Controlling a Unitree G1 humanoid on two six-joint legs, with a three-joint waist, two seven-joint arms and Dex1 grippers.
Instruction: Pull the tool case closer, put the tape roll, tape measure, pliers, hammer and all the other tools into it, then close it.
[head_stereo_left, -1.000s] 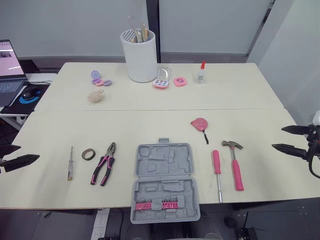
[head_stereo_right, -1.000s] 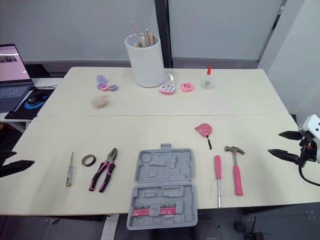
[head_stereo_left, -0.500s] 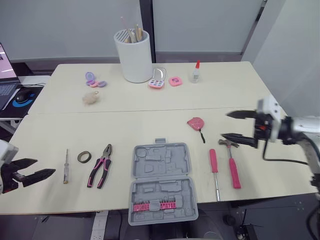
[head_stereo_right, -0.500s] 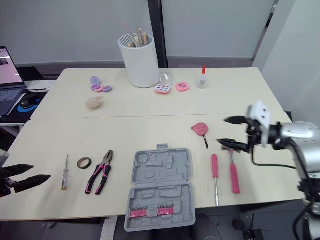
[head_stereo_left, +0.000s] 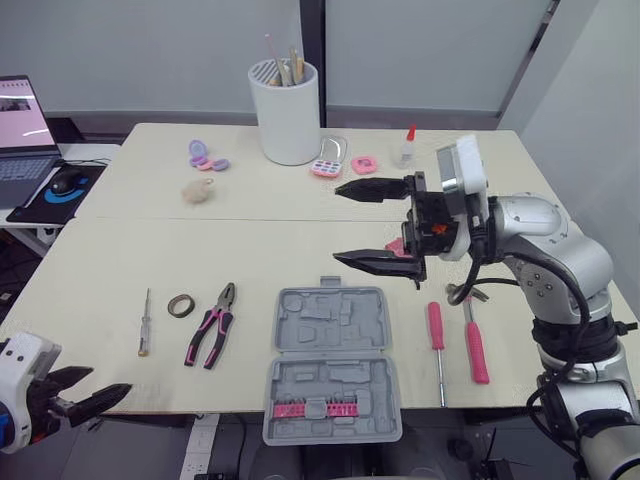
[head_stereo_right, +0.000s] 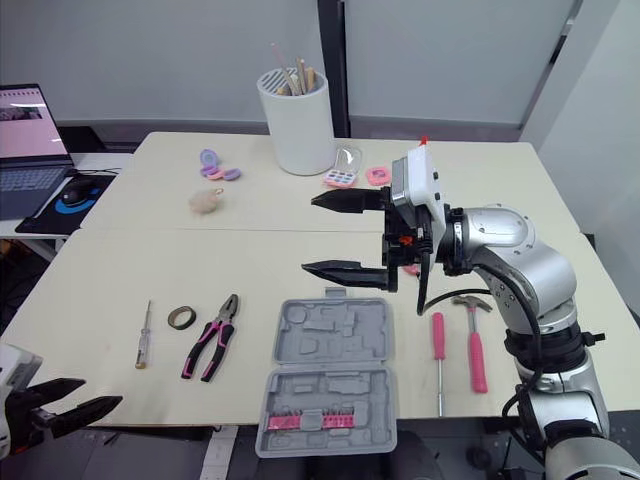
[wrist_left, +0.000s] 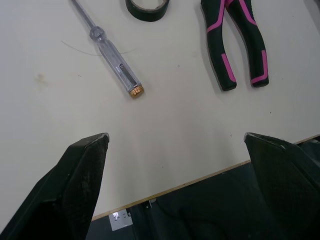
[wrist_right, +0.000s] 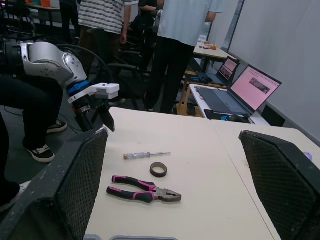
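Tool case (head_stereo_left: 331, 360) lies open at the bench (head_stereo_left: 250, 240) near edge, tape roll (head_stereo_left: 180, 306) & pliers (head_stereo_left: 210, 325) to its L, hammer (head_stereo_left: 472, 335) to its R, prob. so each arm serves its own side. R gripper (head_stereo_left: 336, 223) hangs above the bench just beyond the case's far rim, jaws spread wide, holding & touching nothing. L gripper (head_stereo_left: 110, 380) sits low by the near-L edge, jaws open, empty.

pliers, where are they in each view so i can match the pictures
Left eye view: pliers on the near part of the table, left of the grey case.
Right eye view: same spot, left of the case.
Left wrist view: beside the tape roll, handles toward the table edge.
Right wrist view: flat on the table, near the roll.
Shared landmark: the tape roll, lying between the pliers and the screwdriver.
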